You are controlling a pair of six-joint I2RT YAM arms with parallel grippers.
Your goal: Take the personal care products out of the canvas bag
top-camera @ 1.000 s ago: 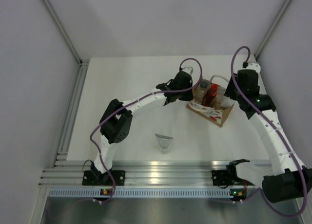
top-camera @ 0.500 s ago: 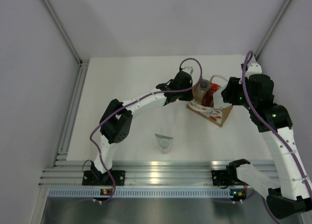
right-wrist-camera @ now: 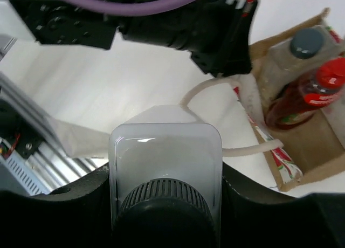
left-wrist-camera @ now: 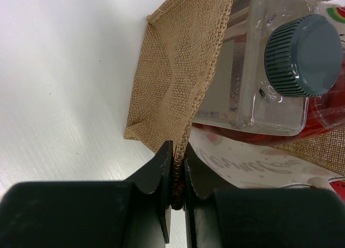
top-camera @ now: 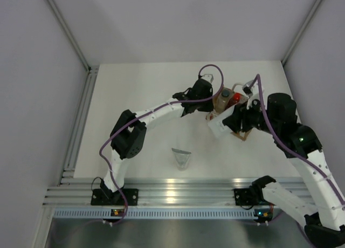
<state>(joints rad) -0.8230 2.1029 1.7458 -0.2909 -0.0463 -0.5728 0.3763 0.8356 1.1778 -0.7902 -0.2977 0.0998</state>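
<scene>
Bag: we find it near the far right corner of the desk, mouth up, its printed side turned toward the front edge.
Left gripper: fingers pressed together on the bag's woven rim at its left end; we see the cloth pinched between them.
Right gripper: fingers clamped on the white bottle, one at each flank, with the dark cap toward the wrist camera.
White bottle's place: out of the bag; from above we see it over the bag's front left corner, and we cannot tell how high it hangs.
Clear bottle: upright inside the bag at its left end, grey-capped, just beside the pinched rim.
Red bottle: upright inside the bag, close against the clear bottle on its right side.
Pouch: flat on the desk near the middle of the front edge, well apart from the bag and from both grippers.
Handles: white cord loops on the bag's front and back sides; in the right wrist view we see the front one just past the white bottle.
</scene>
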